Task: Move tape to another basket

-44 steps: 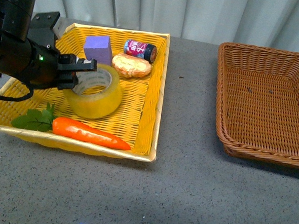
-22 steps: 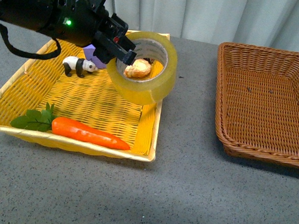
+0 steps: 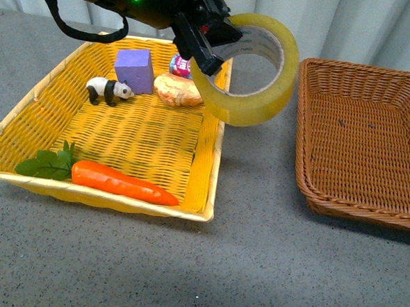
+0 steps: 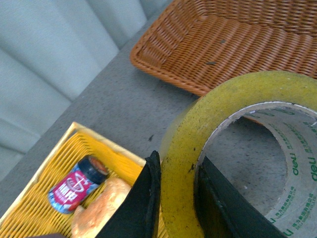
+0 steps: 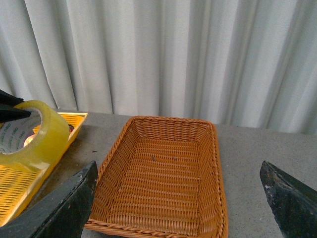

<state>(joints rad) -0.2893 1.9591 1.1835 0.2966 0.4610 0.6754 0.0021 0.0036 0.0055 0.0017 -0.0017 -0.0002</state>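
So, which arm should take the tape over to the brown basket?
Right. The left jaws clamp the tape by its wall, holding it in the air between the yellow basket and the brown basket. The right jaws are open and empty.

The only word that can be read is on the tape (image 4: 223, 99) — its white inner face carries the brand name "deli" in green lower-case letters, seen in the left wrist view, with a second print of it partly cut off at the picture's edge. In the front and right wrist views this printing is too small to read. The small can (image 4: 78, 184) has a pink label with white lettering — blurred, not legible.
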